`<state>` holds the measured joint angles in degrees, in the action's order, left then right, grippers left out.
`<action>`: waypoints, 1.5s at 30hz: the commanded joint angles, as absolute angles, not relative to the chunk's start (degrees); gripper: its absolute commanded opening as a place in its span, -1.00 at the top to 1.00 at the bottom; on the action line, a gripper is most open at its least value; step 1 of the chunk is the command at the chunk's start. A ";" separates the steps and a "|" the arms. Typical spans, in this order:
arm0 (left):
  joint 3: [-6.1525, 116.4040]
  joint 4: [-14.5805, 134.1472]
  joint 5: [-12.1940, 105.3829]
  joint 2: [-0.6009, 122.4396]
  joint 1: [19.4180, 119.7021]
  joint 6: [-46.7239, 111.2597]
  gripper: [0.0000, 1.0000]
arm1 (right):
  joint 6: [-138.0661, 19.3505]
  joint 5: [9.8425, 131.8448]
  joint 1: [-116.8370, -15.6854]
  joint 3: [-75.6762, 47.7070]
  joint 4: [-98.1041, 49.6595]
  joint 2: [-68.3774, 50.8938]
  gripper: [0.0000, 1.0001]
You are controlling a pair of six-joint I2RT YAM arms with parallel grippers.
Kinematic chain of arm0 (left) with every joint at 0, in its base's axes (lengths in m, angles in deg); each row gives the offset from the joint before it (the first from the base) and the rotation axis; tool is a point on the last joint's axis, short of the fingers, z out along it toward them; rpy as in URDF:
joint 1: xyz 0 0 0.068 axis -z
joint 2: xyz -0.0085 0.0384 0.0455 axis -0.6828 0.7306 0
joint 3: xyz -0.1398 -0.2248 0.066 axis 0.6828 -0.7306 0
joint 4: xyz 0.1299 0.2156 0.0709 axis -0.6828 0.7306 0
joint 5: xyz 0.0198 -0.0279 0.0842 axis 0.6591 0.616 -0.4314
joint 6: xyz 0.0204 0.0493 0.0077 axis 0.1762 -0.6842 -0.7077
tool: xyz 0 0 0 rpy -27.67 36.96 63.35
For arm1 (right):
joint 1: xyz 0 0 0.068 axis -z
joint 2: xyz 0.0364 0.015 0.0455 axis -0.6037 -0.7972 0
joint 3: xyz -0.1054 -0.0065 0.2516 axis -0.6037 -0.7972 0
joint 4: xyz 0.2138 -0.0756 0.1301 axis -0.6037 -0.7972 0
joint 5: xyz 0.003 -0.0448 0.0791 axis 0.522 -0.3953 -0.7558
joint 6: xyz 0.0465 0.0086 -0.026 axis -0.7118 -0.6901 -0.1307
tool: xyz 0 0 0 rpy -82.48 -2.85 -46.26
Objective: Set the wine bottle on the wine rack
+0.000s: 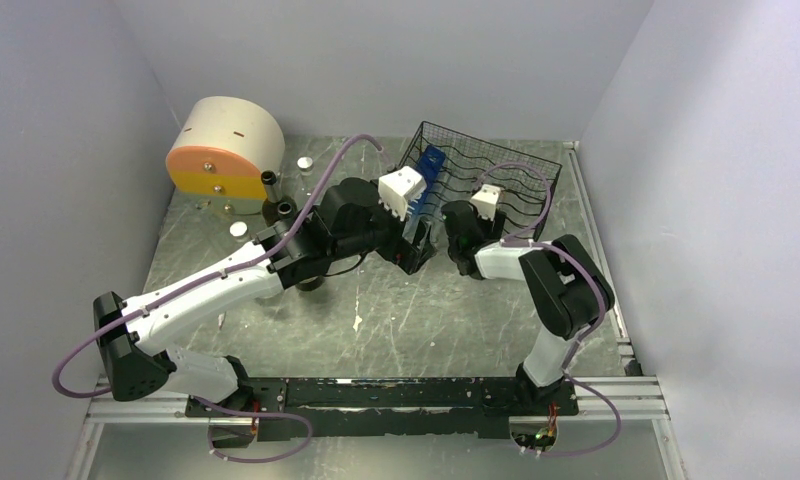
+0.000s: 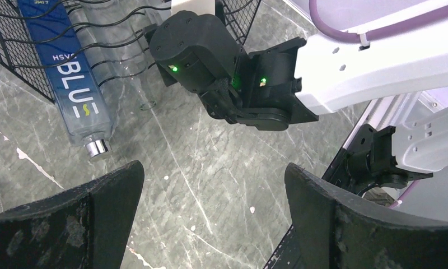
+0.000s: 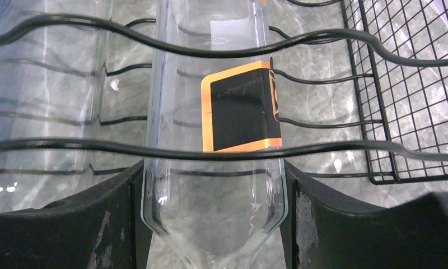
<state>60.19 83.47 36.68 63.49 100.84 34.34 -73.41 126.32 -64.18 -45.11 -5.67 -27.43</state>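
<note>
Nearly done: right tool (image 3: 213, 185) is clamped on the wine bottle (image 3: 238, 106), which lies between its fingers in the wine rack (image 3: 401, 112); left tool (image 2: 213, 190) gapes empty; only release seems left.

Lab test cell, plain grey walls (image 1: 376, 60)
</note>
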 commanded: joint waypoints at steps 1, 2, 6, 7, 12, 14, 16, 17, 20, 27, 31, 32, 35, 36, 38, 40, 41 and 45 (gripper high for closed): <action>61.71 83.98 36.68 62.24 100.46 33.43 -0.99 | -74.12 129.96 -63.15 -41.77 2.65 -28.58 0.18; 61.67 83.95 36.60 62.27 100.48 33.43 -0.99 | -73.97 129.24 -63.03 -41.42 2.34 -28.85 0.08; 61.53 84.02 36.80 62.12 100.48 33.54 -0.99 | -74.31 127.21 -62.97 -40.91 0.83 -28.33 -0.37; 61.45 84.03 36.86 62.03 100.46 33.59 -0.99 | -74.49 126.81 -62.97 -41.08 0.58 -27.89 -0.43; 60.77 83.40 37.14 61.39 100.45 33.43 -0.99 | -74.70 124.42 -62.97 -42.01 -2.03 -23.76 -0.71; 60.66 83.18 37.52 61.28 100.46 33.30 -0.99 | -74.95 123.68 -62.97 -42.29 -3.44 -22.31 -0.80; 60.61 83.16 37.86 61.28 100.54 33.26 -0.99 | -75.44 122.78 -62.97 -42.57 -4.97 -20.92 -0.84; 60.57 83.10 37.92 61.22 100.46 33.21 -0.99 | -75.72 122.19 -62.95 -42.78 -5.78 -20.20 -0.85; 60.33 83.15 37.98 60.97 100.51 33.22 -0.99 | -76.49 119.75 -62.97 -43.74 -8.08 -17.76 -0.86; 59.19 82.74 37.66 59.49 100.48 33.34 -0.99 | -78.75 113.51 -62.97 -45.18 -15.40 -10.91 -0.84; 58.41 82.50 37.14 58.59 100.45 33.51 -0.99 | -80.67 111.32 -62.89 -44.71 -22.52 -7.79 -0.75; 58.19 82.35 37.10 58.37 100.48 33.52 -0.99 | -81.35 110.74 -62.79 -44.44 -24.38 -7.22 -0.73; 57.57 81.98 36.93 57.98 100.45 33.52 -0.99 | -83.84 108.82 -62.62 -44.26 -29.89 -6.56 -0.67; 57.43 81.89 36.85 57.94 100.50 33.52 -0.99 | -84.51 108.16 -62.62 -44.33 -31.46 -6.46 -0.66; 57.24 81.78 37.03 57.86 100.50 33.39 -0.99 | -85.64 106.86 -62.54 -44.89 -33.46 -6.41 -0.64; 56.86 81.29 37.95 57.70 100.50 33.15 -0.99 | -86.30 105.28 -62.50 -45.50 -33.85 -6.54 -0.59; 56.61 80.92 38.31 57.60 100.47 32.97 -0.99 | -86.45 104.43 -62.45 -45.84 -33.57 -6.65 -0.54; 56.32 80.51 38.41 57.55 100.45 32.91 -0.99 | -86.16 102.12 -62.45 -46.23 -31.88 -8.15 -0.33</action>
<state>56.87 82.86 37.12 58.96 100.84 33.81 -84.90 105.29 -62.81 -45.63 -31.42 -7.25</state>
